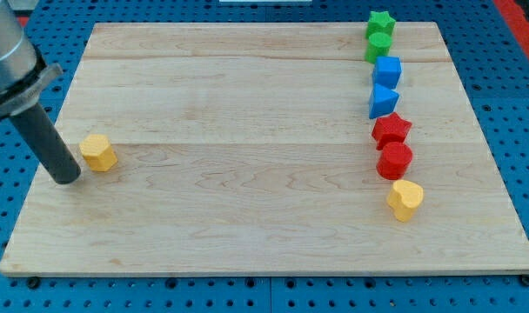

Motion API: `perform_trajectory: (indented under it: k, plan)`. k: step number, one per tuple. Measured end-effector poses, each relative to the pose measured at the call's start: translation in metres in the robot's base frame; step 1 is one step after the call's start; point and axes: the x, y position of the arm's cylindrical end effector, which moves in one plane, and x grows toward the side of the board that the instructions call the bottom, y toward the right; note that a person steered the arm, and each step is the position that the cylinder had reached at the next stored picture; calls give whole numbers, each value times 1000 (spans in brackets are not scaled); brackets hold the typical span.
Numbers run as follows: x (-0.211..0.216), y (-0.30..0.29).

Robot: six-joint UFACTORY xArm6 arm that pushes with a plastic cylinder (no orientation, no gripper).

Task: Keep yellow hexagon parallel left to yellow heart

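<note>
The yellow hexagon lies near the board's left edge, about mid-height. The yellow heart lies far off at the view's right, lower than the hexagon. My tip rests on the board just left of and slightly below the yellow hexagon, with a small gap between them. The dark rod slants up from the tip to the view's top left.
A column of blocks runs down the right side above the heart: green star, green block, blue cube, blue block, red star-like block, red cylinder. The wooden board sits on a blue pegboard.
</note>
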Motion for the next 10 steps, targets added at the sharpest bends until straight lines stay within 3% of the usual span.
perform_trajectory:
  k: [2,3,5,7,9,10]
  plan:
    - [-53,29]
    - [-52,68]
    - [4,114]
    - [9,195]
    - [50,242]
    - [50,282]
